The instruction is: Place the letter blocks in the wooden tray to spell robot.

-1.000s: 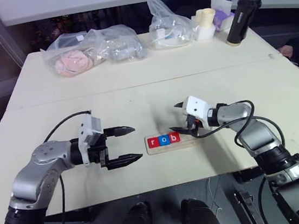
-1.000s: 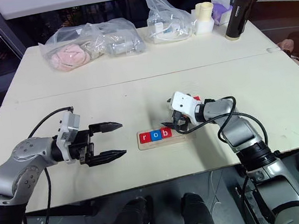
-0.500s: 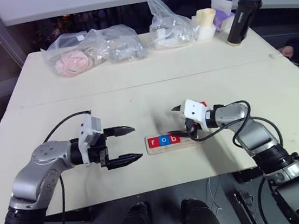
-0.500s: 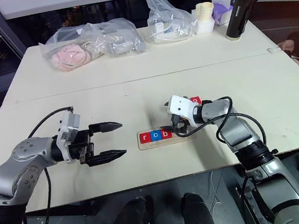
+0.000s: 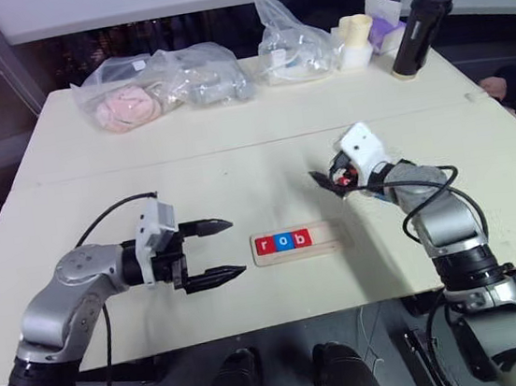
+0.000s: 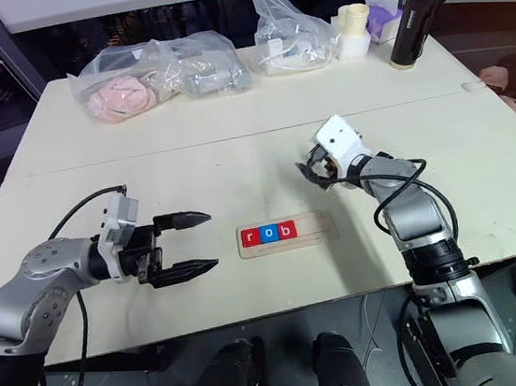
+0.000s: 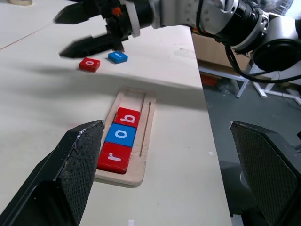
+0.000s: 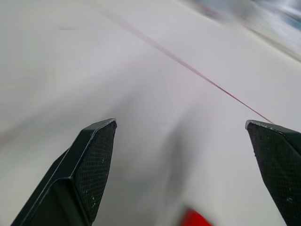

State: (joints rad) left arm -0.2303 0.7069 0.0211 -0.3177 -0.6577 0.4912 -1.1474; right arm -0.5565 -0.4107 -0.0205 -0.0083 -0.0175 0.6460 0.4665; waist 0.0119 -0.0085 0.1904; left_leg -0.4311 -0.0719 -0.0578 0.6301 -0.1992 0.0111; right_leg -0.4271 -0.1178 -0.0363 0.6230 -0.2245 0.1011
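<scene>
I am seeing the wooden tray [image 5: 300,241] lying on the table [image 5: 231,130], and I am using it as my landmark. Three letter blocks are sitting in its groove at the end nearer my left arm: a red r [image 7: 113,157], a blue o [image 7: 120,135] and a red b [image 7: 127,117], side by side and touching. The rest of the groove, toward my right arm, is showing bare wood.

Two more tiles are lying flat on the table beyond the tray, on my right arm's side: a second red tile [image 7: 89,64] and a blue tile [image 7: 117,57], just beside each other. I cannot read their letters with confidence.

My right gripper [image 6: 317,173] is hovering above those two loose tiles with its fingers spread wide and gripping nothing. My left gripper [image 5: 216,250] is hanging level to the left of the tray, near it but apart, pointing toward it, with its fingers parted wide and nothing between them.

Far beyond the tray, along the back edge of the table, plastic bags [image 5: 165,87], a cream cup [image 5: 353,40] and a black bottle [image 5: 413,33] are standing.
</scene>
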